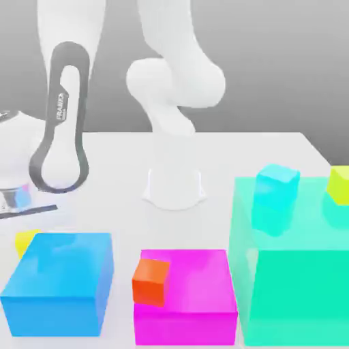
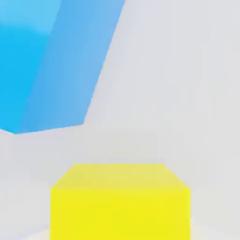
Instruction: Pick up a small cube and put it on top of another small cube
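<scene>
Exterior view first, sweeping from the left edge: the small cube (image 1: pixel 26 239), warm yellow, peeks out at mid-left, tucked just behind the upper-left corner of the big blue block (image 1: pixel 60 283), on the white table (image 1: pixel 225 146). The arm's dark-rimmed link (image 1: pixel 61 119) leans down in the upper left toward that side of the table, and whether the pincer is open, closed or gripping anything, I cannot tell from these pictures. Moving right, the orange cube (image 1: pixel 150 281) sits against the near-left corner of the magenta block (image 1: pixel 184 296) at bottom centre. Further right, a cyan cube (image 1: pixel 275 198) rests tilted on the big teal block (image 1: pixel 293 266), and a lime cube (image 1: pixel 338 184) perches at the right edge.

Over to the hand view: the blue block's face (image 2: pixel 44 65) fills the upper left, and the yellow cube (image 2: pixel 120 201) sits low and centred, top face and front face both showing.

So the step in hand looks like the approach for the pick. To do it well, I'd say keep the cube centred, come straight down, and mind that blue block close alongside: the fingers want to straddle the cube on faces clear of it, or they may clip the block and nudge the cube away.
</scene>
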